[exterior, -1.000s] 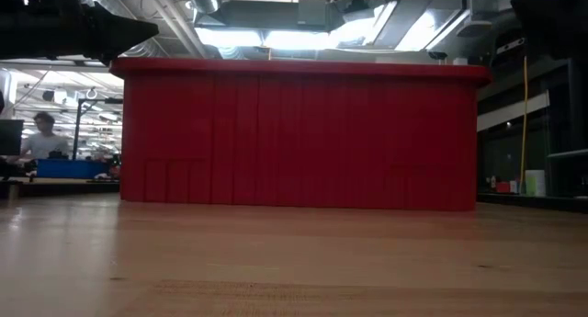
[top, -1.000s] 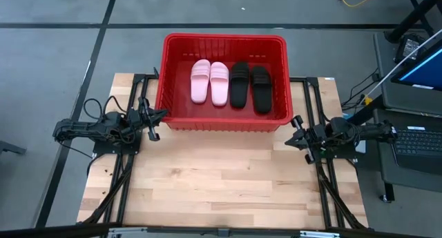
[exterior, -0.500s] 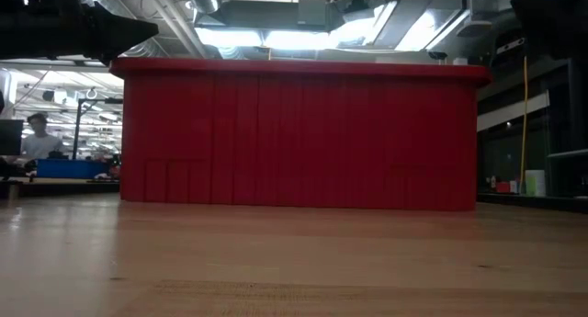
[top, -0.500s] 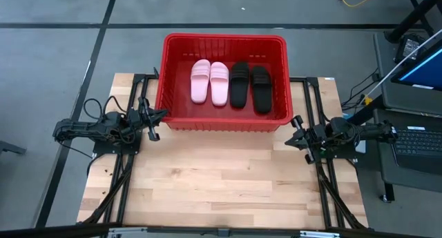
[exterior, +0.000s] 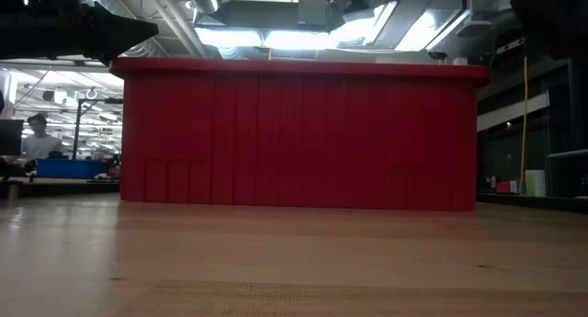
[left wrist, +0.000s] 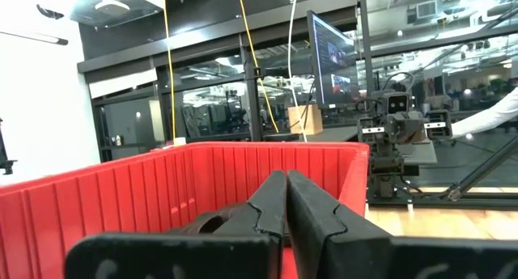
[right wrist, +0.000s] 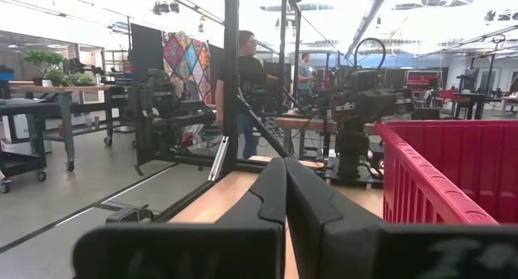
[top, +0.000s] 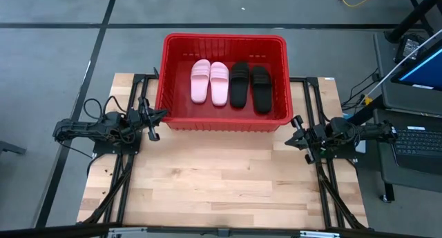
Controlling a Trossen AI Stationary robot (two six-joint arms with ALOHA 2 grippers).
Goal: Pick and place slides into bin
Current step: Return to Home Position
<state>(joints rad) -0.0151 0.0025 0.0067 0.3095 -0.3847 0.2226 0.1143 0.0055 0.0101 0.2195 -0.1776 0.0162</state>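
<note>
The red bin (top: 224, 79) stands at the table's far middle on its base. Inside it lie two pale pink slides (top: 209, 81) and two black slides (top: 250, 87), side by side on the bin's floor. My left gripper (top: 163, 114) is shut and hovers just off the bin's near-left corner, touching nothing; its shut fingers (left wrist: 286, 200) point at the bin's wall (left wrist: 202, 182). My right gripper (top: 291, 134) is shut near the bin's near-right corner, also touching nothing. In the low view the bin's near wall (exterior: 299, 138) hides the slides.
Bare wooden tabletop (top: 221, 186) spreads in front of the bin, between the two arms. Black frame rails (top: 121, 190) run along the table's left and right sides. A desk with a keyboard and monitor (top: 414, 138) stands beyond the right edge. People show in the room behind.
</note>
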